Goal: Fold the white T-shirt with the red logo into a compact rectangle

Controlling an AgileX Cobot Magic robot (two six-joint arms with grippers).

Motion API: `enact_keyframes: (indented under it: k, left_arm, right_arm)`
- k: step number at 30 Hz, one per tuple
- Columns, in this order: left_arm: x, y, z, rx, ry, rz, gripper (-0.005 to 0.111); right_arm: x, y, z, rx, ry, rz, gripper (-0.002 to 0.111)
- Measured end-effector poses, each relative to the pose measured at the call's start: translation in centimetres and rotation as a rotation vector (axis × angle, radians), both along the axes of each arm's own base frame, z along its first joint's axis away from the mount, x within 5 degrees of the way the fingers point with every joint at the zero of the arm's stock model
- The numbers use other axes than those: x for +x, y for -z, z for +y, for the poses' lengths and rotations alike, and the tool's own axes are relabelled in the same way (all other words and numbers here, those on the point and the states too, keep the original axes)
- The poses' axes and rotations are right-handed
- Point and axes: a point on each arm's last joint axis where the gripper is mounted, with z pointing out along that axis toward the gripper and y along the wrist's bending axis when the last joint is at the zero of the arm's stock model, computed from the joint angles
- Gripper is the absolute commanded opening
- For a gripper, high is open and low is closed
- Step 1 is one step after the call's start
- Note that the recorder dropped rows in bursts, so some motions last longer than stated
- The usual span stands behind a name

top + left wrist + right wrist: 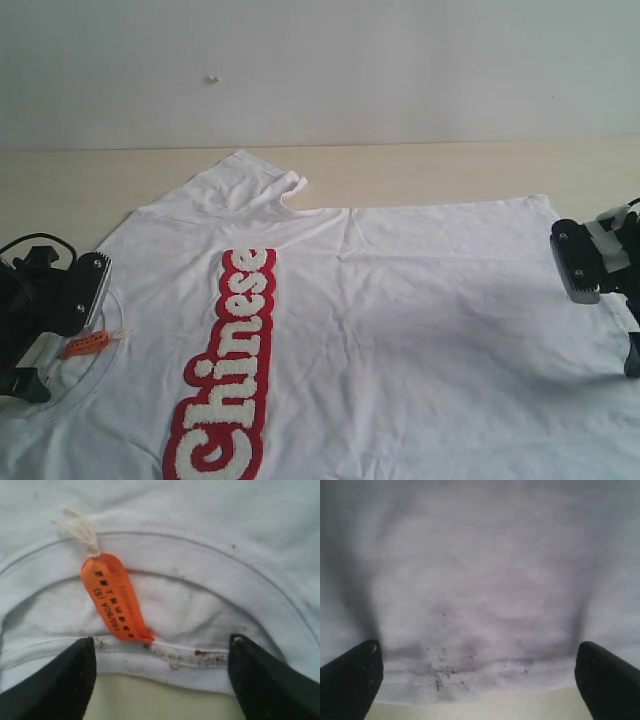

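The white T-shirt lies spread flat on the table, collar toward the left and hem toward the right. Its red logo spells "Chinese" in one strip. An orange neck tag lies at the ribbed collar. My left gripper is open over the collar edge, its dark fingers either side of the seam by the orange neck tag. My right gripper is open over the hem, with nothing clamped between its fingers. In the exterior view the right gripper hangs over the shirt's right edge.
The pale wooden table shows beyond the shirt, up to a plain white wall. One sleeve is creased toward the far side. The left arm's black body sits at the table's left edge.
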Motion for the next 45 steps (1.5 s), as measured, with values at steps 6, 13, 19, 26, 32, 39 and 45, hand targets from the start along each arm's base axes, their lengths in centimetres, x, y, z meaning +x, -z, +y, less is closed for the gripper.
enact_keyframes:
  k: [6,13,19,26,32,39,45]
  left_arm:
    - [0.0,0.0,0.0,0.002,0.002,0.001,0.071]
    - [0.0,0.0,0.0,0.002,0.002,0.001,0.071]
    - [0.2,0.0,0.0,0.005,0.010,-0.023,0.071]
    - [0.4,0.5,0.0,0.010,0.013,-0.010,0.071]
    - [0.3,0.5,0.0,0.011,0.014,-0.003,0.071]
    - [0.3,0.5,0.0,0.011,0.014,-0.003,0.071]
    - [0.3,0.5,0.0,0.011,0.014,-0.002,0.071]
  right_arm:
    - [-0.1,0.5,-0.1,-0.005,-0.006,0.030,0.105]
    - [-0.3,0.2,-1.6,-0.007,0.035,0.009,0.105]
    - [0.5,-1.6,-1.6,0.026,0.036,-0.084,0.105]
    - [0.7,-1.1,-1.4,0.060,0.040,-0.050,0.105]
    - [0.6,0.1,-1.6,0.050,0.038,-0.006,0.105]
    - [0.7,0.7,-1.8,0.039,0.041,0.021,0.105]
    - [0.7,0.7,-1.8,0.039,0.043,0.025,0.105]
